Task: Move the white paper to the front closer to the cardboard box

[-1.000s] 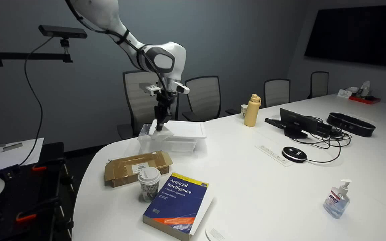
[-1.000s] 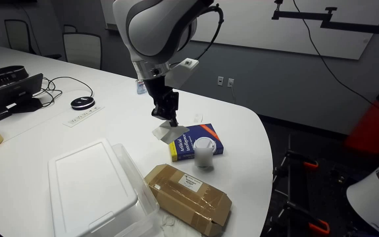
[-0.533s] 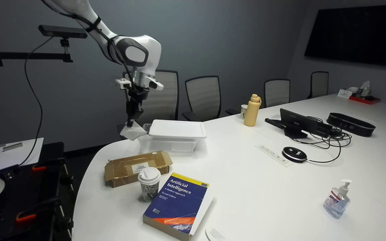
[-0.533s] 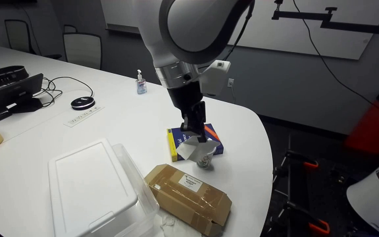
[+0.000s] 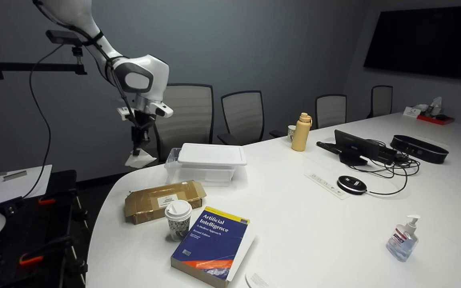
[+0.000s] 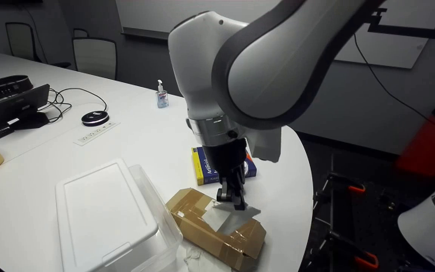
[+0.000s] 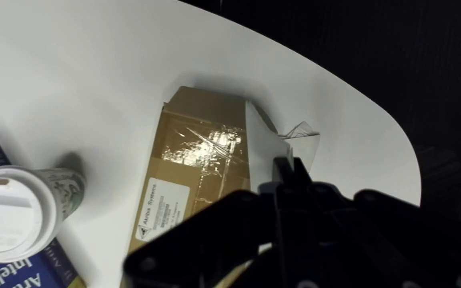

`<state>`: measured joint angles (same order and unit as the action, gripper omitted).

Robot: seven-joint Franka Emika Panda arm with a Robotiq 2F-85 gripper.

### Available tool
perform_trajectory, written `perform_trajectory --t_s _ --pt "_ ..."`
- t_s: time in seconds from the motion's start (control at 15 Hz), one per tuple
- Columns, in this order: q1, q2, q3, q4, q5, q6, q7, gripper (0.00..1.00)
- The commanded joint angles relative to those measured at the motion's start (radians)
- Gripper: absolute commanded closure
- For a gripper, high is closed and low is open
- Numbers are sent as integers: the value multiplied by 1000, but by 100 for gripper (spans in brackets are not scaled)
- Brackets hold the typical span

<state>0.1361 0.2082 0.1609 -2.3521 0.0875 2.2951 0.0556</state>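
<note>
I have the gripper clamped on the white paper, which hangs near the cardboard box, overlapping its edge in the wrist view. To place it, I should lower slowly, clear the box, and release only at the table. Versus half a second ago, in an exterior view the paper overlaps the box, not the book.

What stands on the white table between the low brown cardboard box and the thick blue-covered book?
A white lidded cup with dark print stands between the box and the book, seen in an exterior view.
</note>
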Motion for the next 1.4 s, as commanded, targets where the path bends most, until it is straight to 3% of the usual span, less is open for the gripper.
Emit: perform_trajectory --t_s 0.0,1.13,1.2,1.27,1.33 --pt "12 51 26 -30 66 131 -45 100" --pt "9 315 118 25 141 356 -60 100" --pt "7 322 118 31 141 357 -59 74" --pt "7 330 113 37 136 362 -58 73" --pt "9 333 107 43 130 363 -52 66"
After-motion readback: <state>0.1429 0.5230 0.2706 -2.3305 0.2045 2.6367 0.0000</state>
